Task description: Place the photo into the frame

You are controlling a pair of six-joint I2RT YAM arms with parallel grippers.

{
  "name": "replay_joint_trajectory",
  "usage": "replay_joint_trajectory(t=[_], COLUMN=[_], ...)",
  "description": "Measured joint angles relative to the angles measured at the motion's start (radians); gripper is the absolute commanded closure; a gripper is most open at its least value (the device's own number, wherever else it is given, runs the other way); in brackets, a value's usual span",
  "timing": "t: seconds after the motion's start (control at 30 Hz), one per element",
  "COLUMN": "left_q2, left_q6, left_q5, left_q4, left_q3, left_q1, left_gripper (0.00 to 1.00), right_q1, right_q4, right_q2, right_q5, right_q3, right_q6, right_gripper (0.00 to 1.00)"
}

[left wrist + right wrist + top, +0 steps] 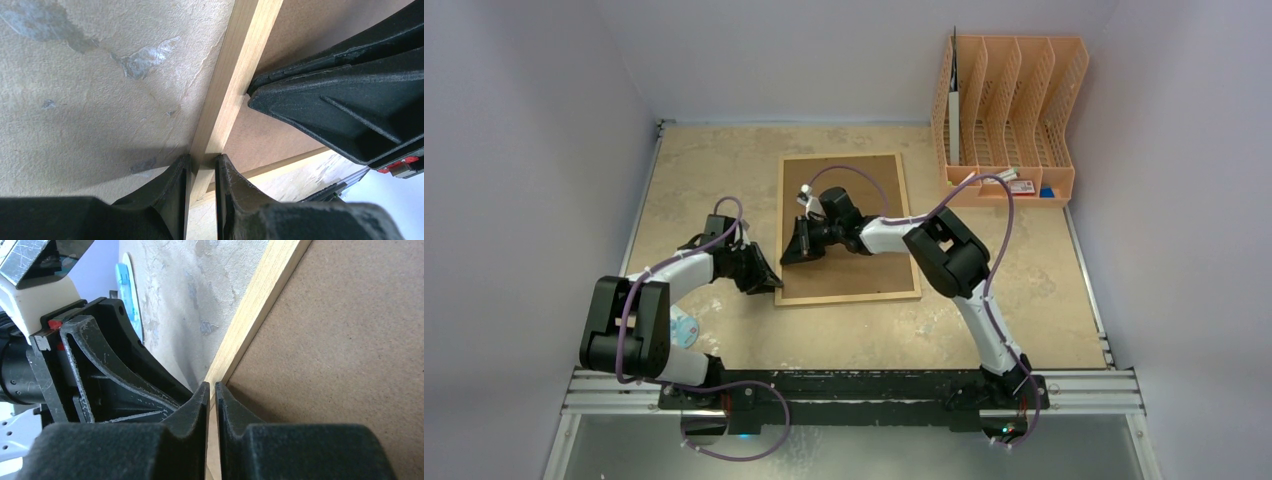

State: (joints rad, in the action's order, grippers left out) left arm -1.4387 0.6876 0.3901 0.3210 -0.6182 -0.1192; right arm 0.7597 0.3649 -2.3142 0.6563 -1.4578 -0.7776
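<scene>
The frame (844,275) lies face down in mid-table, its brown fibreboard back up inside a thin light-wood border (235,75). My left gripper (769,283) is shut on the left border beside the near-left corner, the wood clamped between its fingertips (202,159). My right gripper (796,255) hangs over the same left edge a little farther back. Its jaws (212,386) stand a narrow slit apart with nothing between them, tips at the seam of border and backboard (325,340). The photo is out of view.
An orange file organiser (1009,115) stands at the back right with small items at its foot. A pale blue and white round object (684,327) lies by the left arm's base. Grey walls close in the beige table (704,180).
</scene>
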Motion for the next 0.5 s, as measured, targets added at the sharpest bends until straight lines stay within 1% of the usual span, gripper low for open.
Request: replay_joint_trajectory(t=[0.17,0.3,0.5], left_q2=[-0.001,-0.001,-0.001], left_q6=[0.0,0.0,0.0], left_q5=[0.0,0.0,0.0], left_q4=[0.002,0.003,0.005], left_q3=[-0.002,-0.002,-0.003], left_q1=[0.0,0.0,0.0], left_gripper=[0.78,0.78,0.78], right_q1=[0.011,0.02,0.026], right_q4=[-0.015,0.027,0.062], right_q2=[0.022,0.044,0.06], right_q5=[-0.046,-0.085,-0.117], right_q3=[0.015,0.059,0.086], right_q6=[0.026,0.04,0.053], right_gripper=[0.81,0.78,0.77])
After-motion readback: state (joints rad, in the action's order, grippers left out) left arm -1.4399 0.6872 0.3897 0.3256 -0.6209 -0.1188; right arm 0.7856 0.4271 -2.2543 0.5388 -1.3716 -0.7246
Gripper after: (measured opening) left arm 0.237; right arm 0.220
